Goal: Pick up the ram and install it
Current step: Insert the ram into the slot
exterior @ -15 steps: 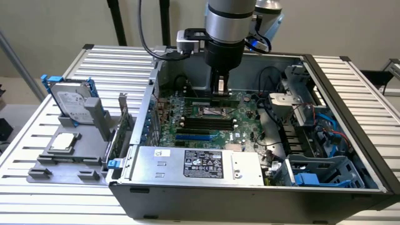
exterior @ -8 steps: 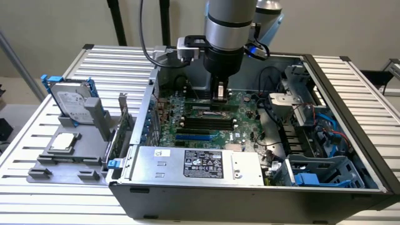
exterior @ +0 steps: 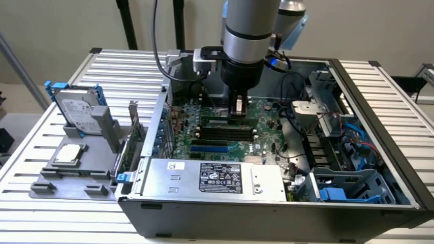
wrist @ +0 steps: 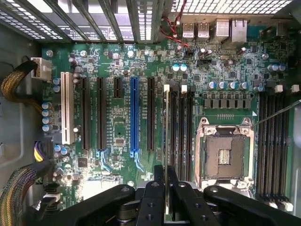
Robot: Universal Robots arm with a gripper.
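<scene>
The ram shows edge-on in the wrist view as a thin line running out from between my fingers. My gripper is shut on it. The stick lines up with the outermost of several black memory slots beside the CPU socket. In the exterior view my gripper reaches down inside the open computer case, and the ram is a thin green strip lying level just above the memory slots. Whether the stick touches its slot I cannot tell.
The CPU socket lies open beside the slots, and a blue expansion slot sits on the other side. A power supply fills the case front, with cables and a drive cage. Outside stands a hard drive on a grey holder.
</scene>
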